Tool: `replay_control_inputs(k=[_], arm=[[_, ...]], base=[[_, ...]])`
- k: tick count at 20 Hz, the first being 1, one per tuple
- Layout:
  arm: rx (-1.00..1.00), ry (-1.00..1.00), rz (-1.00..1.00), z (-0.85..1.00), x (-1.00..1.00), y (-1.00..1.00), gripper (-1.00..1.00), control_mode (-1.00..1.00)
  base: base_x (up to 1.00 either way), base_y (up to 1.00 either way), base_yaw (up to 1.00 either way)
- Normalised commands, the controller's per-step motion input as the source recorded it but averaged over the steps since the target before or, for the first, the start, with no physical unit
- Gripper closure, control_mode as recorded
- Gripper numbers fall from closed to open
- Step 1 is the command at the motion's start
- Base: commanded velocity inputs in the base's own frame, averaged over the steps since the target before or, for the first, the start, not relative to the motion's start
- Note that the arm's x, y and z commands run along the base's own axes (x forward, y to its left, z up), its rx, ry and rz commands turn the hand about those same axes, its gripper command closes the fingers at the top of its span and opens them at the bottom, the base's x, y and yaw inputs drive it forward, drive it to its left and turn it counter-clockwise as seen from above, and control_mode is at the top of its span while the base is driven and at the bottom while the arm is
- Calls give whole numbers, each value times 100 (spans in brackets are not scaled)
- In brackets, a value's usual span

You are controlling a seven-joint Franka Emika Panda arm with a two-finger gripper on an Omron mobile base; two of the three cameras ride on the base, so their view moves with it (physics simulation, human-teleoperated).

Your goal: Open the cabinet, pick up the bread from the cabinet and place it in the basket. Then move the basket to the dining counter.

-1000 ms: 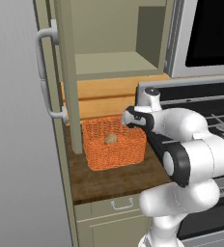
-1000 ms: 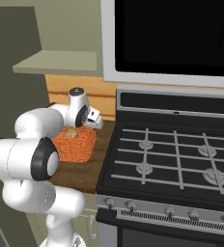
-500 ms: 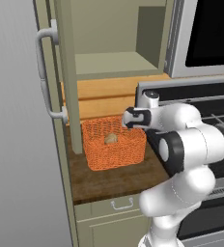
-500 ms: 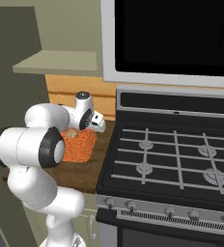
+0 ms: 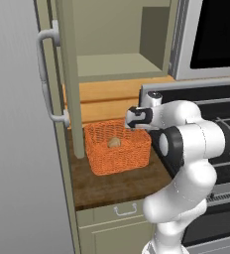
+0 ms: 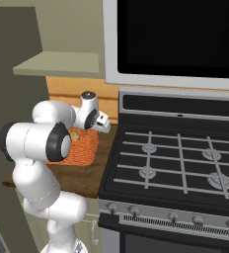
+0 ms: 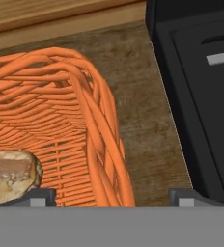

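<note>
The sage-green cabinet [image 5: 118,63] stands open, its door [image 5: 70,74] swung out edge-on with the silver handle [image 5: 46,79]. Below it, the orange basket [image 5: 118,151] sits on the dark wood worktop with the small tan bread [image 5: 114,142] lying inside. My gripper [image 5: 132,119] hangs at the basket's right rim. In the hand view the gripper [image 7: 111,198] is open, its fingertips [image 7: 36,197] set on either side of the basket's rim [image 7: 100,140], with the bread [image 7: 10,175] at the lower left. The right base view has the basket [image 6: 85,148] behind my arm. The dining counter is out of view.
A black gas stove [image 6: 175,163] with grates stands right of the basket, its raised back panel [image 5: 186,94] close to my hand. A microwave [image 6: 175,39] hangs above it. A pale drawer [image 5: 123,211] with a wire pull sits under the worktop. A grey fridge [image 5: 18,149] fills the left.
My arm's elbow has swung round and risen while the hand stayed by the basket's right rim. Basket and bread have not moved.
</note>
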Motion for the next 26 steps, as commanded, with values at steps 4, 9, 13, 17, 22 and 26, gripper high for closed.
replay_control_inputs(k=[4,9,13,17,22,26], arm=[[1,0,0,-77,-25,31,100,-100],[2,0,0,-99,-52,38,100,-100],[0,0,0,-92,-74,53,100,-100],[0,-6,-3,-3,-90,4,100,-100],[0,-6,-20,23,-65,-1,100,-100],[0,0,-43,4,-36,-1,100,-100]], base=[[0,0,0],[0,0,0],[0,0,0],[0,0,0],[0,0,0],[0,0,0]])
